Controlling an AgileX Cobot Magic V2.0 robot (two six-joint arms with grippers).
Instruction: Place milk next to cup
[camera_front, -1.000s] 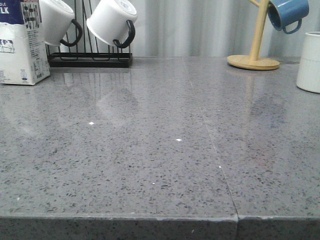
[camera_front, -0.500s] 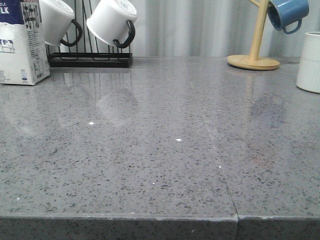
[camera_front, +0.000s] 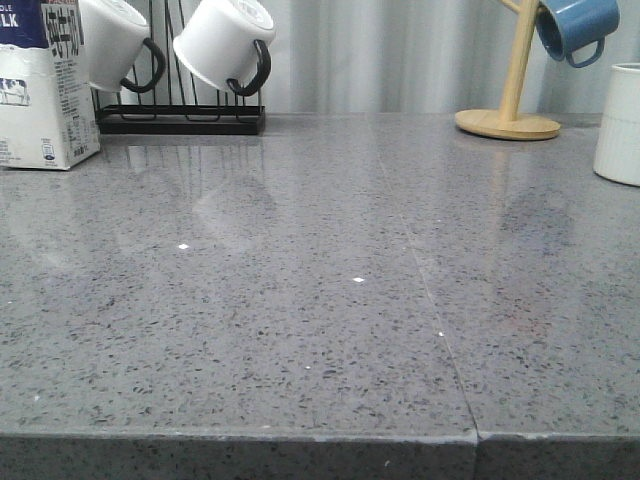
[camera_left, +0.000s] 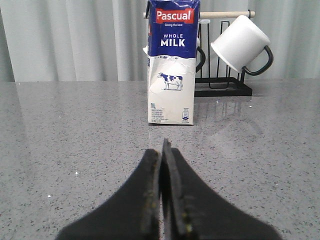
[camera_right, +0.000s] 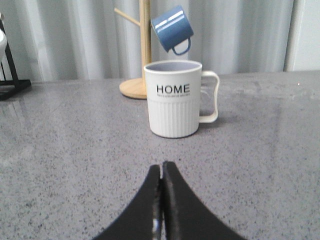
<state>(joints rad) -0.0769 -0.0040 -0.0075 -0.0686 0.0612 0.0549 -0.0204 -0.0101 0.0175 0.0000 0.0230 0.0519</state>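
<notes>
The milk carton, white below and dark blue on top, stands upright at the far left of the grey table. In the left wrist view the milk stands straight ahead of my left gripper, which is shut and empty, well short of it. The cup, white with smooth sides, stands at the far right edge. In the right wrist view the cup shows "HOME" lettering and its white handle; my right gripper is shut and empty in front of it. Neither gripper shows in the front view.
A black rack with smooth white mugs on black handles stands behind the milk. A wooden mug tree with a blue mug stands at the back right, behind the cup. A seam runs through the table.
</notes>
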